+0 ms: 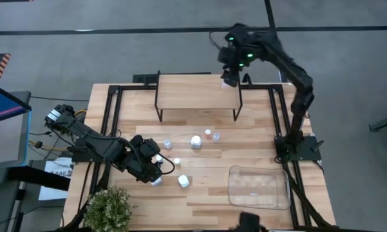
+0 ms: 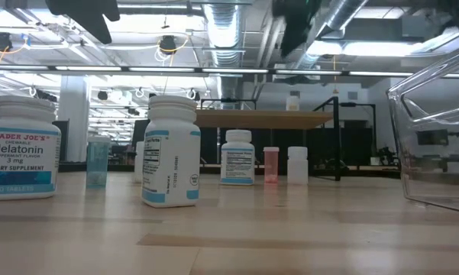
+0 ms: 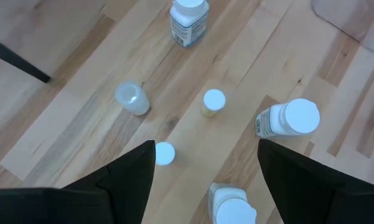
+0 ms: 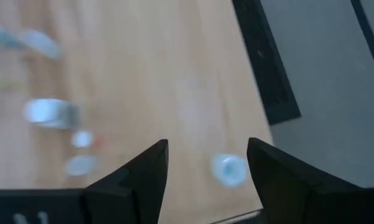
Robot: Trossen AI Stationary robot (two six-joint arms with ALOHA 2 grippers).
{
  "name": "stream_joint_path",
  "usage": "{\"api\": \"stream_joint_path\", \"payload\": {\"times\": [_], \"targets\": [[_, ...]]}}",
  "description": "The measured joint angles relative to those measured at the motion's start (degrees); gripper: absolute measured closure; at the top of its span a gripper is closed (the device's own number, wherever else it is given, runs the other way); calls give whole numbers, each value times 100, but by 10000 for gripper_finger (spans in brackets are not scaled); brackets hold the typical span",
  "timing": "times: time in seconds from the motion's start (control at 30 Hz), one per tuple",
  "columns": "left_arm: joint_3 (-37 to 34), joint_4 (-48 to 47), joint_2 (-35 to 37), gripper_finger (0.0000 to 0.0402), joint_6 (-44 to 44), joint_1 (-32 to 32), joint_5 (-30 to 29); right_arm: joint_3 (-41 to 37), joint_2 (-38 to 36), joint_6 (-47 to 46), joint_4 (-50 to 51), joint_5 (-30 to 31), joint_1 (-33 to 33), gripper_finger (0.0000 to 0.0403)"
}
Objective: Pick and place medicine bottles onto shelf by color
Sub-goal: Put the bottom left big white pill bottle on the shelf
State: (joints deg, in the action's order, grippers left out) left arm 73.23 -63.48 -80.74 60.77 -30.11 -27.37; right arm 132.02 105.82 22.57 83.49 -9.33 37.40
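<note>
The shelf [image 1: 196, 90] stands at the table's far middle, and one small white-capped bottle [image 2: 292, 101] stands on its board near the right far corner. My right gripper [image 1: 230, 80] hangs open above that bottle [image 4: 229, 169], clear of it. Several medicine bottles stand on the tabletop in front of the shelf: a chunky white one [image 1: 196, 142], a clear-bluish one [image 1: 167, 144], a red-orange one [image 1: 208, 133] and another white one [image 1: 183, 182]. My left gripper [image 1: 156, 169] hovers open over the left near group, above a small white cap [image 3: 165, 154] and a white bottle [image 3: 231, 205].
A clear plastic tray [image 1: 259, 187] lies at the near right. A potted plant [image 1: 108, 207] stands at the near left corner. The black frame rails [image 1: 109, 116] run along the table's sides. Bare wood lies between the bottles and the tray.
</note>
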Motion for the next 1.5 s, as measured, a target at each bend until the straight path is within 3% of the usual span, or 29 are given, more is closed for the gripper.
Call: {"api": "stream_joint_path", "payload": {"times": [0.27,0.53,0.67,1.03,1.33,1.5], "targets": [[0,0,0,132,23,0,136,-164,-1157,-508,630,-137,-138,165],[0,2,1,132,135,-156,1493,-1020,-2264,-1098,650,-148,-285,165],[-87,63,4,132,390,-405,1344,-1460,-2605,-1209,640,-146,-471,165],[-987,892,6,132,442,-750,1354,-2193,-2779,-1375,526,-128,-833,165],[-1329,944,4,132,373,-852,1419,-2413,-2776,-1353,424,-112,-904,165],[-1356,1043,1,132,99,-852,1777,-2413,-2776,-1308,423,-113,-904,165]]}}
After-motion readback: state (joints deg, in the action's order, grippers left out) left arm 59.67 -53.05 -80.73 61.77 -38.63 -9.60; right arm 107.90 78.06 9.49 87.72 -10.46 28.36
